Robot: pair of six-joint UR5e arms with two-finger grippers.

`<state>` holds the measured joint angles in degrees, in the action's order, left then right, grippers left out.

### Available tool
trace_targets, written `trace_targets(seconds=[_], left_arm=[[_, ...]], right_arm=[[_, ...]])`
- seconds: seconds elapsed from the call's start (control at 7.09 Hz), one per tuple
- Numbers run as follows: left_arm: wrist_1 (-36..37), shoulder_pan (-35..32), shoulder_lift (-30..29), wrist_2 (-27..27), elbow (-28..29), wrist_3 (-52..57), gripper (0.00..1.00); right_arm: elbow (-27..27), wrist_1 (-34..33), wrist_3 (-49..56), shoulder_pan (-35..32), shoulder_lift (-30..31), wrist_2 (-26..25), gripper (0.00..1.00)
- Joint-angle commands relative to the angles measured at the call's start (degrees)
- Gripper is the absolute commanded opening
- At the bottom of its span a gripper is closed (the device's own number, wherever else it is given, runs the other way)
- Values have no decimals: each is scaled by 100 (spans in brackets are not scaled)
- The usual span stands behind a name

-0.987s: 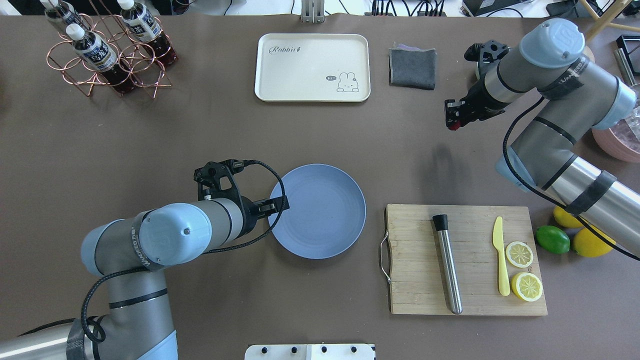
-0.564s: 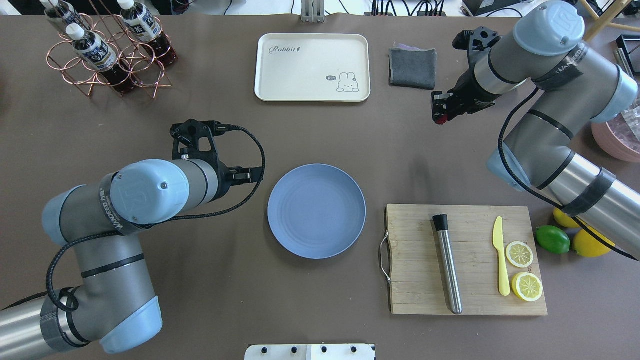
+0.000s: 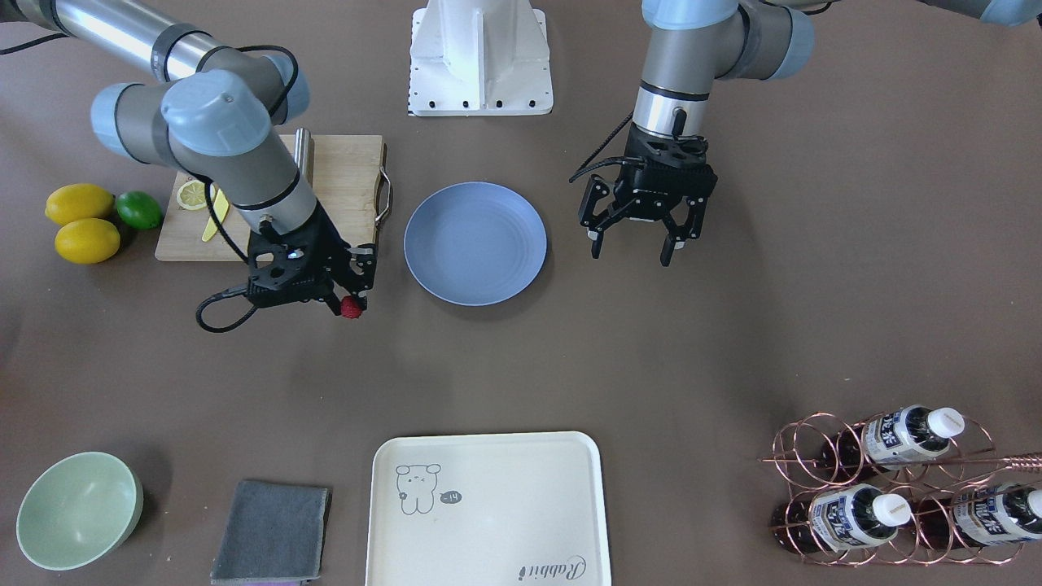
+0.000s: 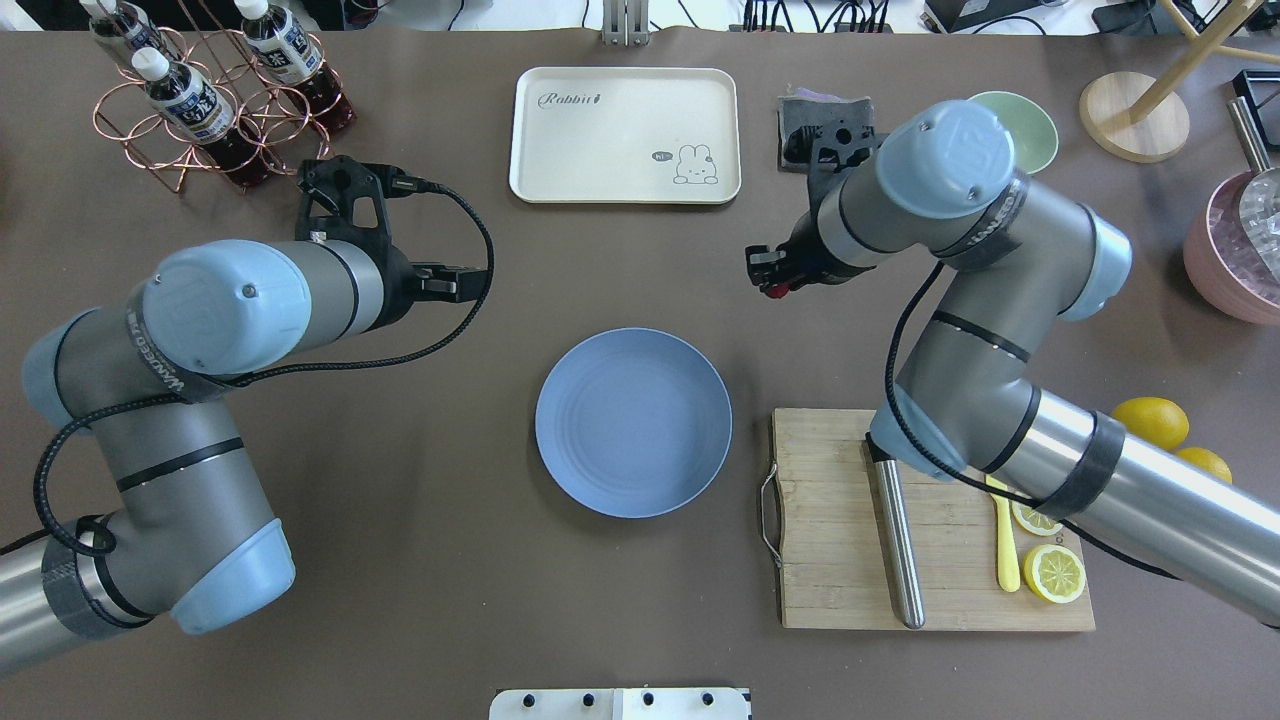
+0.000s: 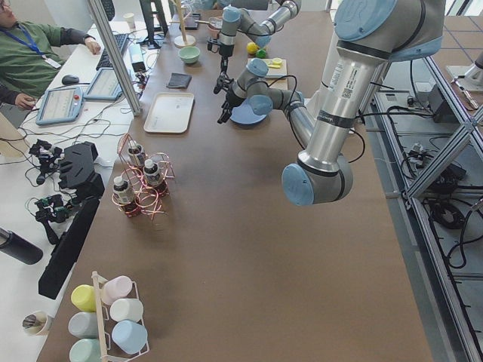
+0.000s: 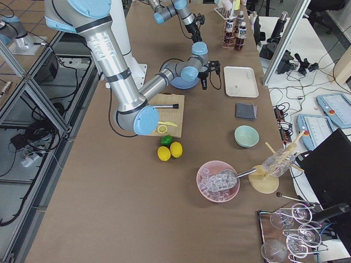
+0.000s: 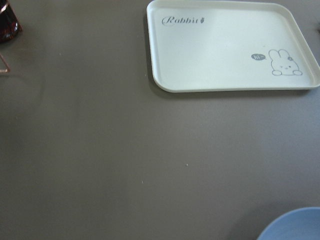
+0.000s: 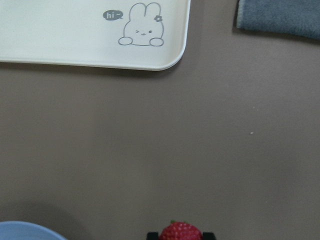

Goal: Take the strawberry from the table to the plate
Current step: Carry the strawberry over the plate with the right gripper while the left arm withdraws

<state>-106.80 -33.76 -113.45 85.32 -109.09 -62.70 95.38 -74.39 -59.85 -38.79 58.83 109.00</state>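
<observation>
right claw (image 3: 350, 301) pinching strawberry (image 3: 351, 308) beside plate (image 3: 475, 242), left claw (image 3: 632, 249) pointing down, spread wide

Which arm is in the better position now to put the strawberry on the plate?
The right arm. Its pincer is shut on the strawberry, close beside the plate. The left pincer hangs open and empty on the plate's other side.

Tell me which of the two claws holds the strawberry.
The right claw, shut on the strawberry beside the blue plate; the left claw hangs open and empty.
</observation>
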Motion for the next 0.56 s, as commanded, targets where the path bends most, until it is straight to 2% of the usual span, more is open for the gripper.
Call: trace_targets(seconds=[0.0,0.14,0.28,0.42], left_arm=[[-165,-410,121,125,107,48,98],[-96,-769,131,1004,176,257,98],[27,-1216,366,1970,194,1042,98],[37,-1629,629,2615,282,1607,98]], right_arm=[[42,-626,-647,721,-571,-668,0],[51,-690,-860,942,-722,-835,0],[60,-699,-993,1144,-784,-1028,0],[51,-838,-1116,1424,-889,-1274,0]])
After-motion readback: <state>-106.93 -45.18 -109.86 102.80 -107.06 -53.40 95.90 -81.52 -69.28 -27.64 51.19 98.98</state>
